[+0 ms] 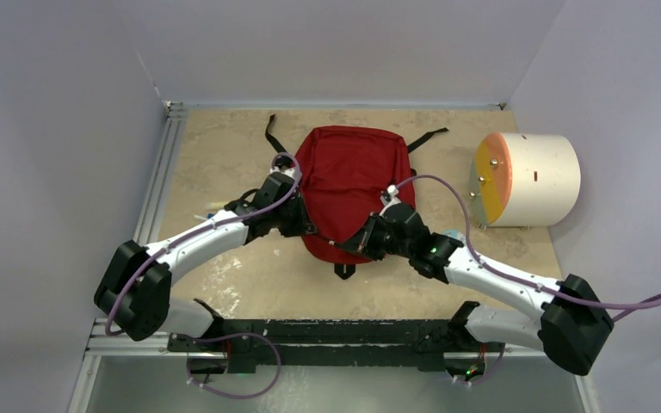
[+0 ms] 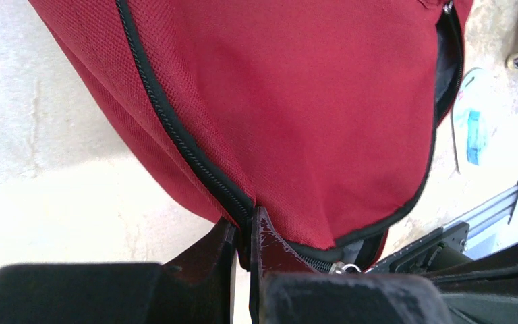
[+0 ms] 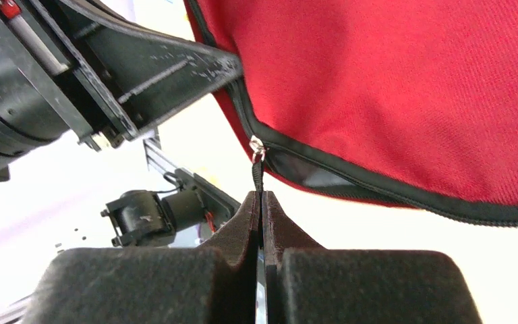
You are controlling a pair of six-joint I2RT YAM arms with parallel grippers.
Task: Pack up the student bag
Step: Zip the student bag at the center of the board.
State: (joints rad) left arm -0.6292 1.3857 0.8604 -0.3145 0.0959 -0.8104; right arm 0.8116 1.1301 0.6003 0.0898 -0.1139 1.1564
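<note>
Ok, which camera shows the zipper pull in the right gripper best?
The right wrist view: the zipper pull hangs from the student bag, its black tab pinched in the right gripper. The left wrist view shows only its metal ring at the bottom edge. In the top external view it is only a tiny bright speck at the right gripper's tips.

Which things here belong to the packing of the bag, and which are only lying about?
Job: bag, its zipper pull, left gripper shut on the bag's edge, right gripper shut on the pull.
Lying about: cream cylinder; small blue-and-white packet beside the bag, perhaps to be packed.
</note>
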